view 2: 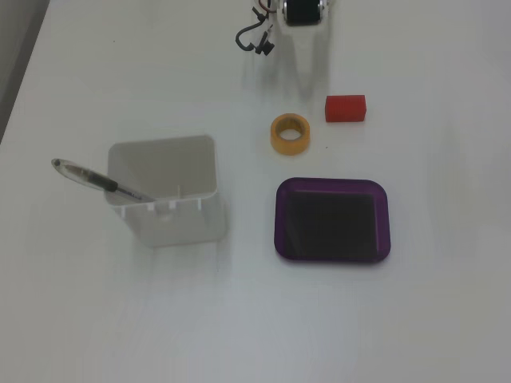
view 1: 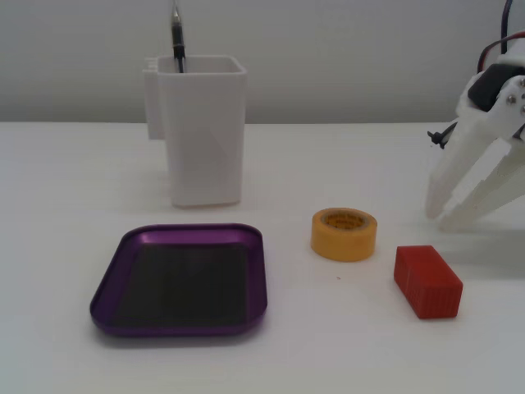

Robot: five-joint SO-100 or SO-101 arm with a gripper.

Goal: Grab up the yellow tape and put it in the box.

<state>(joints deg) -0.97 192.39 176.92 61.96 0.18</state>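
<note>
Yellow tape (view 1: 344, 234) lies flat, core upward, well left of the gripper (view 1: 447, 215) in a fixed view — fingers parted, holding nothing.

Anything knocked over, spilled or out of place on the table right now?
Nothing stands out. The tape lies flat beside the red block, the box is empty, and the tool is clear of both.

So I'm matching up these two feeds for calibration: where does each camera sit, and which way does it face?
A fixed view: low at the table's edge, looking level across it; the white gripper shows at right, open.
A fixed view: high above, looking down; only the arm's dark motor and cables at the top edge.
Both show the yellow tape, purple tray, red block, and white container holding a pen.
</note>
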